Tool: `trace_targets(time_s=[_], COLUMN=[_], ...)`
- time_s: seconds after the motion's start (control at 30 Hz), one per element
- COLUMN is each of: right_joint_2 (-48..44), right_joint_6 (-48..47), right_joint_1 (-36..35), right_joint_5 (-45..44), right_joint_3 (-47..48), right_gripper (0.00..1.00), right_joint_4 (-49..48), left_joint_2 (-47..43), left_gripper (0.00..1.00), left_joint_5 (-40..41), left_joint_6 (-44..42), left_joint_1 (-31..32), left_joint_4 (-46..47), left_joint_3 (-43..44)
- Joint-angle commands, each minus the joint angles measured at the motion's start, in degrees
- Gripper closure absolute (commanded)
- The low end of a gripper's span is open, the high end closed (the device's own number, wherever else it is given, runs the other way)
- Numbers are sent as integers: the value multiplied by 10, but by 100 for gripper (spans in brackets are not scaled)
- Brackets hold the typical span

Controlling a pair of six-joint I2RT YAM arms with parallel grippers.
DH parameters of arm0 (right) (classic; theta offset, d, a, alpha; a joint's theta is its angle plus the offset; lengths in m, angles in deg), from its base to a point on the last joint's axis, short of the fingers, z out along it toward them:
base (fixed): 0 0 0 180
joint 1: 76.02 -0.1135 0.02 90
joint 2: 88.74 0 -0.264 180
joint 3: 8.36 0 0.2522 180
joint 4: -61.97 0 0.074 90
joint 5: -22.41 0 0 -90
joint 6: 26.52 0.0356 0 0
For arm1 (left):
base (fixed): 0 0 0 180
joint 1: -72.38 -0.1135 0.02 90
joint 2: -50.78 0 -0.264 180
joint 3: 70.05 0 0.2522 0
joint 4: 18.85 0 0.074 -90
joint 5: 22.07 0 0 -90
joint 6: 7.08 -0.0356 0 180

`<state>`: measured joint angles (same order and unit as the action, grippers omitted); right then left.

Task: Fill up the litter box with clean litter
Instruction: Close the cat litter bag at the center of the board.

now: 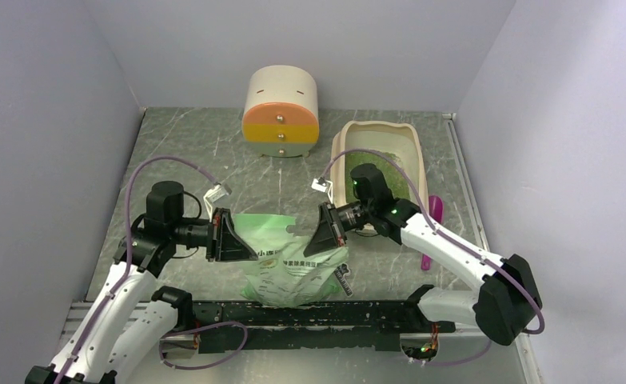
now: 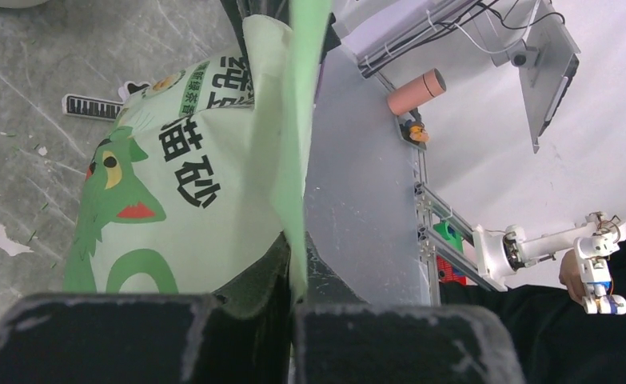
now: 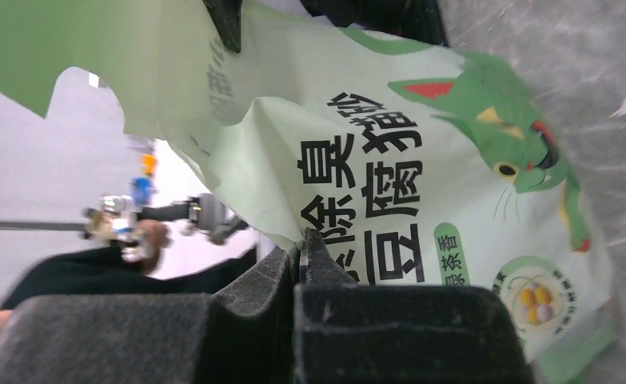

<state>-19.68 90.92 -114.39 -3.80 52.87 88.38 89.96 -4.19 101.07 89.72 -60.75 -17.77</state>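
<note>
Behind right arm [image 1: 453, 244], litter box [image 1: 377, 126] (half-hidden)

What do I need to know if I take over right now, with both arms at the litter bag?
Both shut on the litter bag: left gripper on one edge, right gripper on the opposite edge.
The bag sits between the arms near the table's front, apart from the litter box at far right.
Done: some clean litter is in the box.
A magenta scoop lies right of the box.
Left: probably carry the bag over the box and pour more.
</note>
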Motion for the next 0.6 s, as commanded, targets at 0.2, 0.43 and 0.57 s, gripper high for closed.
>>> trace_targets(time_s=[0.2, 0.43, 0.57], right_joint_2=[-21, -12, -6], right_joint_6=[163, 285, 294], right_joint_1=[15, -19, -20], right_joint_5=[102, 81, 77], right_joint_3=[-67, -101, -98], right_gripper=[100, 100, 100], right_joint_4=[-56, -192, -206], left_joint_2=[-7, -18, -9], left_gripper=[41, 32, 32], left_joint_5=[60, -10, -15], left_joint_6=[-54, 95, 67], left_joint_1=[-6, -4, 4], left_joint_4=[-59, 132, 108], left_joint_3=[53, -24, -32])
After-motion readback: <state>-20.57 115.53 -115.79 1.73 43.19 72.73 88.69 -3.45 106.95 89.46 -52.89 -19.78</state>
